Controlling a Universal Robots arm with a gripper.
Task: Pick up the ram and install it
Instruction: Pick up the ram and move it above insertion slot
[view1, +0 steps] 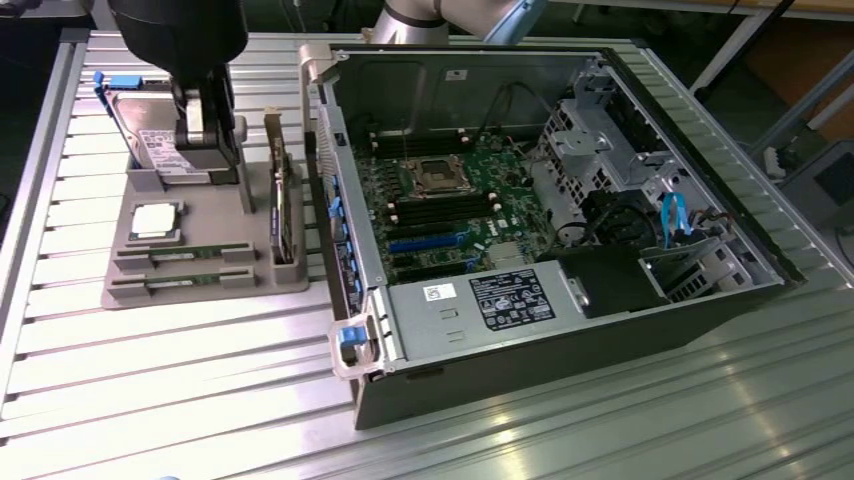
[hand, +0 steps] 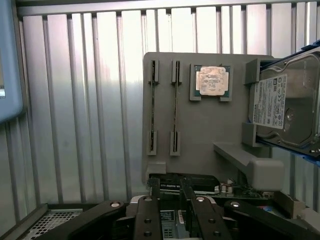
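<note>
The claw (view1: 211, 150) (hand: 171, 187) hung slightly open and empty over the far end of the grey holder (view1: 214, 295) (hand: 200, 125), above the hard drive (view1: 147, 140) (hand: 287, 107). The ram (view1: 184, 256) (hand: 175, 107) stood on edge in a slot at the holder's near end, well apart from the claw, with a second stick (view1: 180, 283) (hand: 152, 107) just beside it. The processor (view1: 156, 220) (hand: 212, 80) lay between drive and ram. The open computer case (view1: 601, 290) sat on the bench (view1: 160, 400) at the exterior view's right.

Grey holder (hand: 200, 125) with processor chip (hand: 212, 80), hard drive (hand: 287, 107) and upright circuit card (view1: 280, 215) on slatted table (view1: 160, 380).
</note>
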